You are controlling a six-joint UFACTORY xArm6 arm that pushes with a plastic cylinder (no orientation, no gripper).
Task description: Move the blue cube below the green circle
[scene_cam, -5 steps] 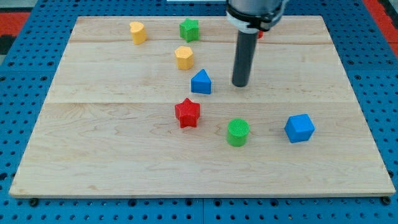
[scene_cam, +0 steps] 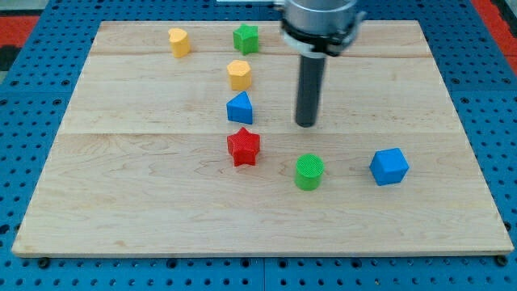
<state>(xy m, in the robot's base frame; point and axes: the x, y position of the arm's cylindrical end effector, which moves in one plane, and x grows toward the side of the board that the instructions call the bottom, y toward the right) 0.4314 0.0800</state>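
The blue cube (scene_cam: pixel 389 166) sits on the wooden board (scene_cam: pixel 121 202) at the view's right, level with the green circle (scene_cam: pixel 308 172) and well to its right. My tip (scene_cam: pixel 306 124) rests on the board above the green circle, apart from it, and up-left of the blue cube. It touches no block.
A blue triangle (scene_cam: pixel 240 108) lies left of my tip, with a red star (scene_cam: pixel 243 147) just below it and a yellow hexagon (scene_cam: pixel 239 74) above it. A green star (scene_cam: pixel 245 38) and another yellow block (scene_cam: pixel 178 42) sit near the top edge.
My tip has moved a little down and left. The blue triangle now sits further left, above the red star. The blue cube and green circle have not moved.
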